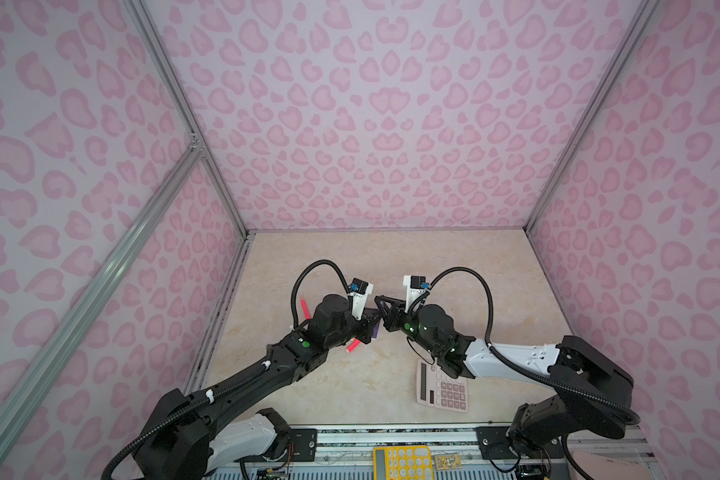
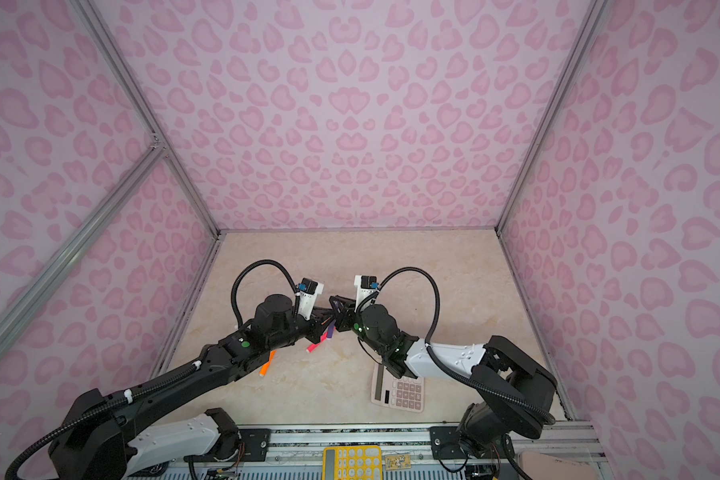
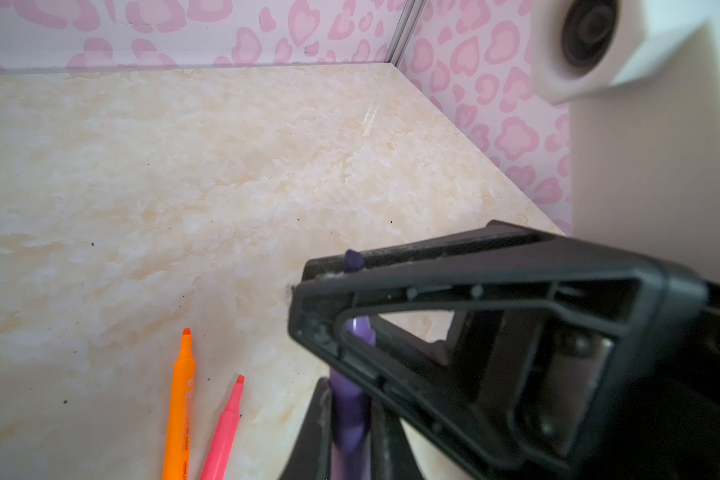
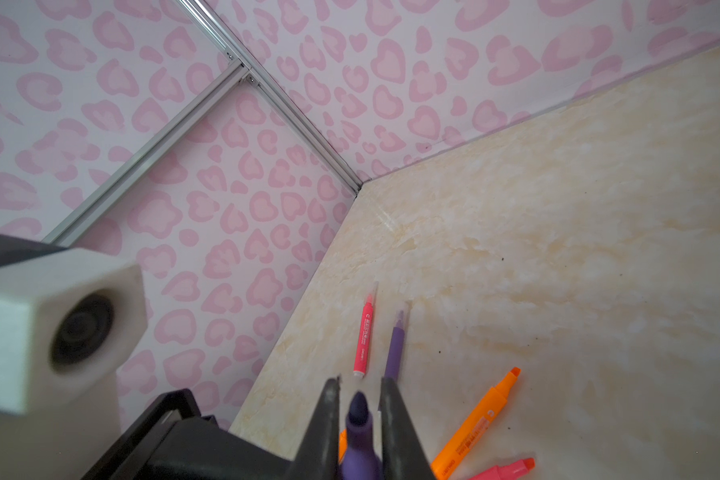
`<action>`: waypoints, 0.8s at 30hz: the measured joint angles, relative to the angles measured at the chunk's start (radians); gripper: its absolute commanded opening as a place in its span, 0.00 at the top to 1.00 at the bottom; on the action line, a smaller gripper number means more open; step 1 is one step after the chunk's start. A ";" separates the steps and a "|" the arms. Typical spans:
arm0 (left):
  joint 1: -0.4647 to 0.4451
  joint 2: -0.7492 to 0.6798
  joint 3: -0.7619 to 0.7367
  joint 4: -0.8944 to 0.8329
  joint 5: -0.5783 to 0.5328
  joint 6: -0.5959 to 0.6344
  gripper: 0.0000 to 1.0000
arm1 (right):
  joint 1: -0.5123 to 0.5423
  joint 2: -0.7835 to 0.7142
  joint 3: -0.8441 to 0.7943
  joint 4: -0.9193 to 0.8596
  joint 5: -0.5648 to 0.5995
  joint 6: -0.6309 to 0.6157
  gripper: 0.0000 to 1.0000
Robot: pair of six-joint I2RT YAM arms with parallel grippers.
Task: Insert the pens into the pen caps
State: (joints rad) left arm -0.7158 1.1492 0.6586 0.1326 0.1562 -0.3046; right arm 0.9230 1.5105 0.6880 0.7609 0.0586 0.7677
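Observation:
Both grippers meet over the middle of the table on one purple pen [image 1: 376, 330] [image 2: 330, 331]. My left gripper [image 3: 350, 440] [image 1: 371, 322] is shut on its barrel [image 3: 350, 415]. My right gripper [image 4: 360, 390] [image 1: 385, 311] is shut on the same pen's tapered front [image 4: 358, 436], whose dark tip pokes out between the fingertips. I see no cap on that tip. Farther off lie a pink pen [image 4: 364, 332] and another purple pen [image 4: 395, 349], each with a clear pen cap [image 4: 373, 291] [image 4: 404, 309] on its tip. An orange pen [image 4: 483, 419] [image 3: 179, 407] and a pink pen [image 4: 508, 469] [image 3: 225, 432] lie uncapped.
A pink calculator [image 1: 441, 388] [image 2: 398, 390] lies under the right forearm. A yellow calculator [image 1: 402, 461] sits on the front rail. The pink patterned walls [image 1: 371, 124] close in the table's back and sides. The capped pink pen [image 1: 304, 309] shows behind the left arm.

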 measured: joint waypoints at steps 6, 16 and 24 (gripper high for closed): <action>-0.004 -0.013 -0.008 0.002 -0.006 0.003 0.81 | -0.003 -0.006 -0.011 0.018 -0.011 0.008 0.97; -0.010 0.005 -0.019 0.025 0.013 0.010 0.71 | -0.008 -0.014 -0.041 0.049 -0.037 0.026 1.00; -0.010 0.032 -0.005 0.019 0.010 0.009 0.82 | -0.009 0.009 -0.038 0.084 -0.052 0.044 1.00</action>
State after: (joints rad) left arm -0.7254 1.1816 0.6537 0.1516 0.1658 -0.2955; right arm 0.9142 1.5192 0.6498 0.8448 0.0067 0.8116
